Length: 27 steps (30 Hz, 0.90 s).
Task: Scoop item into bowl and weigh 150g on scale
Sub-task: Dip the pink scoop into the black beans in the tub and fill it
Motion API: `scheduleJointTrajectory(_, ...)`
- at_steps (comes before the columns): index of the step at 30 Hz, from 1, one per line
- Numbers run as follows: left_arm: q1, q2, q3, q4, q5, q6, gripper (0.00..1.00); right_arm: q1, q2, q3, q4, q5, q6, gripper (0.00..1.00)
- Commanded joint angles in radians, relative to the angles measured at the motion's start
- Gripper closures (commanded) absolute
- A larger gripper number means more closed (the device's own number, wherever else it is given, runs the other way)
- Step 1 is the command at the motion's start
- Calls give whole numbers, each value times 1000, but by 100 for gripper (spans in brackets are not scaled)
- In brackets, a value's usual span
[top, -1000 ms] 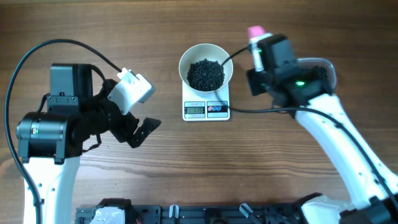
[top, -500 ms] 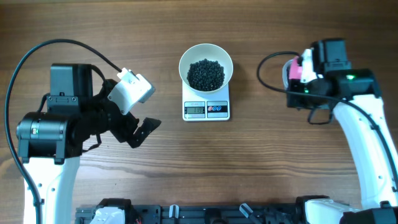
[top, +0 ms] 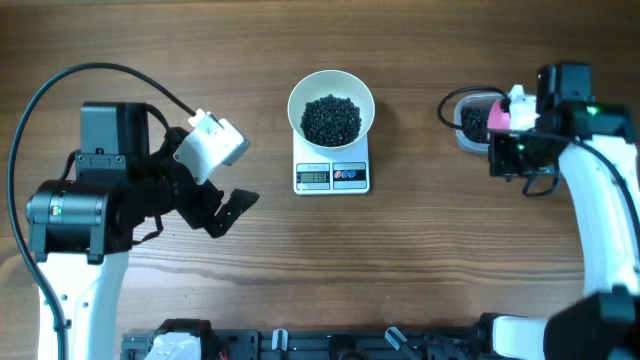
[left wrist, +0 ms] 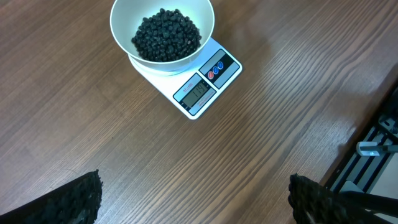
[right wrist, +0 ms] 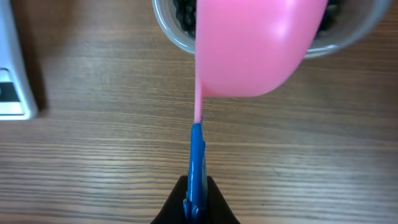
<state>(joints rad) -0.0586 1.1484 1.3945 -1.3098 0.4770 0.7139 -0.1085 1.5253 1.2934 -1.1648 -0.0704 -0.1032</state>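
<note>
The white bowl stands on the white scale at the table's middle, with a heap of black beads, the item, inside it. My right gripper is shut on the blue handle of a pink scoop, which hangs over a clear tub holding more beads. At the left, well clear of the scale, my left gripper stands open and empty. The left wrist view shows the bowl, the item and the scale ahead of that gripper.
The scale's edge shows at the left of the right wrist view. A black rail with fittings runs along the table's front edge. A black cable loops beside the tub.
My right arm has carried the scoop from the bowl's rim rightwards to over the clear tub. The left arm has not moved.
</note>
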Motion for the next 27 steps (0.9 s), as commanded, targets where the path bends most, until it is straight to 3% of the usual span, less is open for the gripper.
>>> scheduleJointTrajectory(1,6,4,19,0,8,12,0,-2,92,18,28,1,-58,96)
scheduleJointTrajectory(10,6,4,19,0,8,12,0,-2,200,18,179,16,-91,96)
scheduleJointTrajectory(21,6,4,19,0,8,12,0,-1,251,18,182,131,-135,96)
scheduleJointTrajectory(27,6,4,19,0,8,11,0,-1,251,18,182,67,-211,96)
